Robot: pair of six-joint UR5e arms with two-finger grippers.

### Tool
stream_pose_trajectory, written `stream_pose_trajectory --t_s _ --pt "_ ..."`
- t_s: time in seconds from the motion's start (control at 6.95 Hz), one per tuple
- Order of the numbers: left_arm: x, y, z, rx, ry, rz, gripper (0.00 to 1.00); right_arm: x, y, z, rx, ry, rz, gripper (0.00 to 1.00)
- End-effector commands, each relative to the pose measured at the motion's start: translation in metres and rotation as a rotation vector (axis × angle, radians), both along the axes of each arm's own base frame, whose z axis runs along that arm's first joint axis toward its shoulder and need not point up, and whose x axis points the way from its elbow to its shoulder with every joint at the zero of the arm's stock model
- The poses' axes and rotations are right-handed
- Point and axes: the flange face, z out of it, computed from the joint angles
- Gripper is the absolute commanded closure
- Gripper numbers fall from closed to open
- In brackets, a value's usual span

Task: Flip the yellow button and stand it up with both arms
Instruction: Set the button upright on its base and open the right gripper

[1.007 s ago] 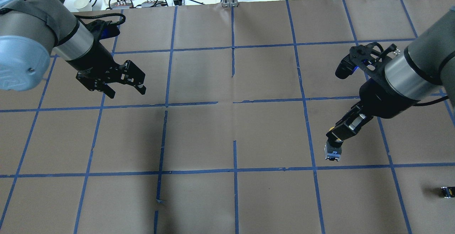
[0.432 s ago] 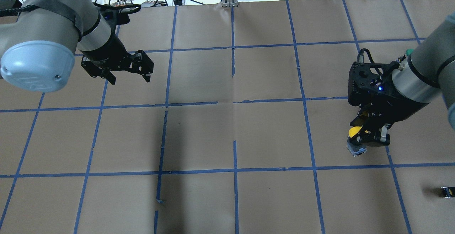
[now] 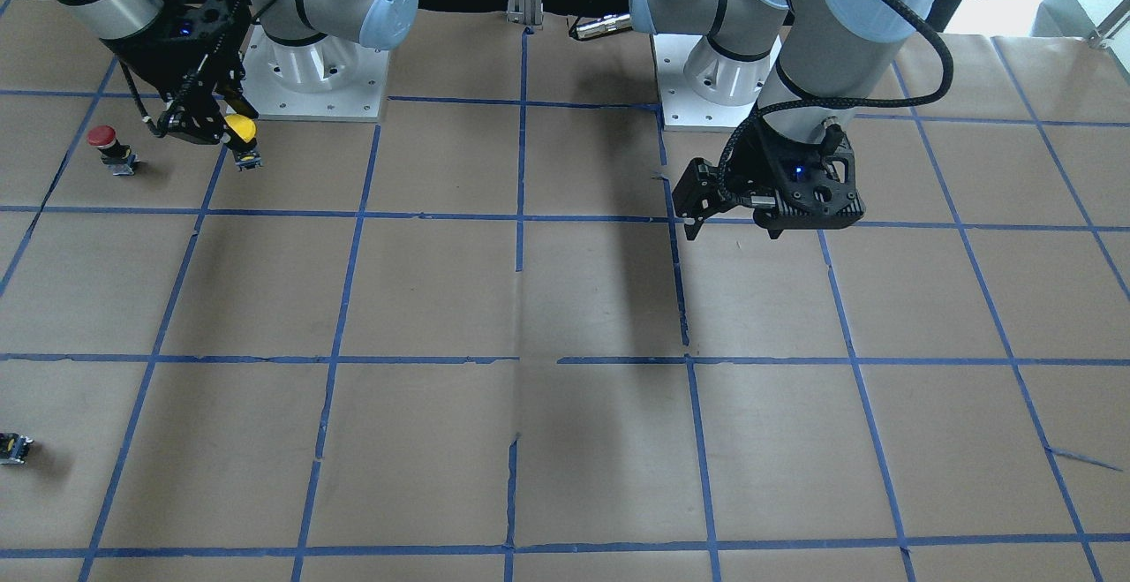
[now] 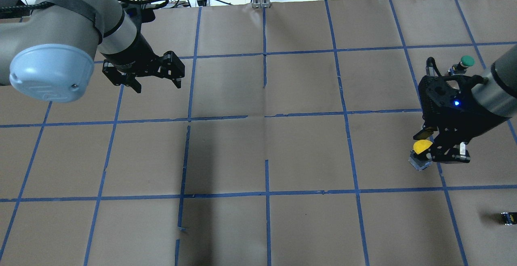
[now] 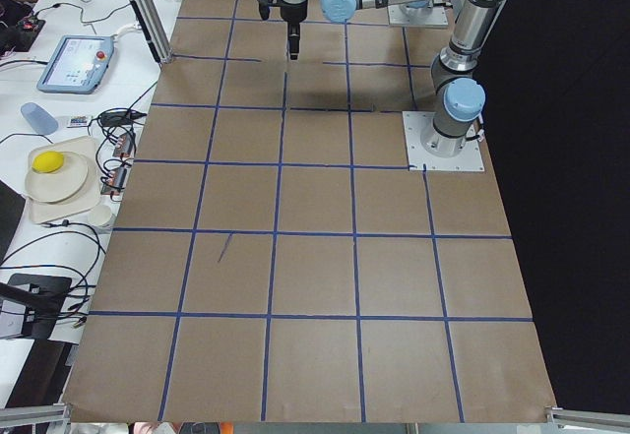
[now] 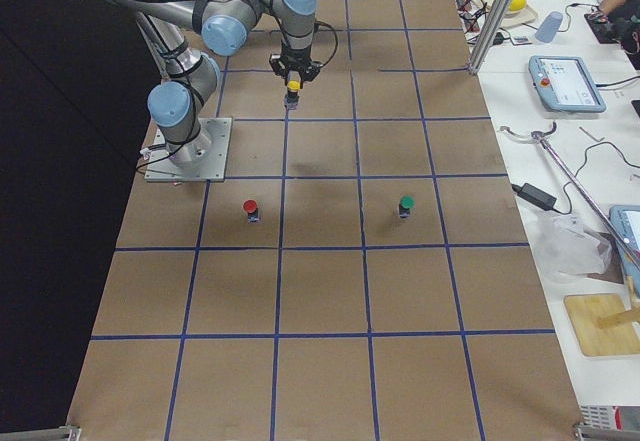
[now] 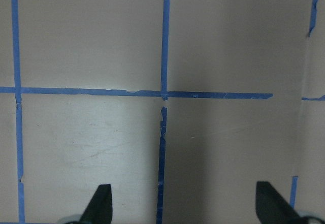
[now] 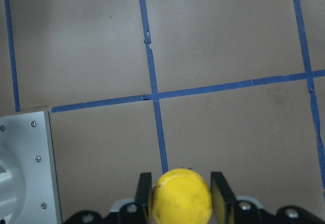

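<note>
Risk of slip in the held yellow button (image 4: 420, 146).
The right jaws were clamped on the button, tilted, over the tabletop (image 4: 307, 153) at the robot's right. The left jaws stood apart, empty, well away. The button could twist loose, or topple if released tilted.

yellow button (image 4: 421, 146): yellow cap, grey-black body | table (image 4: 307, 153): brown paper, blue tape grid | left gripper (image 4: 158, 87), right gripper (image 8: 181, 186): black, blue light | left arm (image 4: 80, 19), right arm (image 4: 499, 84): silver, light-blue caps | second button (image 3: 103, 137): red cap | third button (image 4: 467, 60): green cap
</note>
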Motion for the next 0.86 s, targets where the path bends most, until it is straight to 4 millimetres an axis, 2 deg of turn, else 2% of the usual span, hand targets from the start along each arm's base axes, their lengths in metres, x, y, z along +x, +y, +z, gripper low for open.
stream_pose_trajectory --t_s 0.0,0.14,0.29,0.43,0.58,0.72 --pt "-0.011 0.001 0.002 0.003 0.045 0.045 0.00 -0.064 -0.009 -0.016 -0.035 -0.041 0.163 0.58" --pt "-0.014 0.001 0.002 0.007 0.060 0.066 0.00 -0.106 -0.019 -0.034 -0.057 -0.045 0.233 0.59" --pt "-0.013 0.001 0.004 0.002 0.057 0.062 0.00 -0.133 -0.028 -0.046 -0.076 -0.061 0.339 0.59" --pt "-0.013 -0.003 0.007 0.001 0.057 0.057 0.00 -0.144 -0.039 -0.048 -0.101 -0.060 0.462 0.61" --pt "-0.019 -0.007 0.009 -0.003 0.046 0.039 0.00 -0.158 -0.051 -0.059 -0.107 -0.054 0.598 0.64" --pt "-0.019 -0.011 0.018 -0.018 0.044 0.039 0.00 -0.187 -0.056 -0.077 -0.123 -0.071 0.686 0.64"
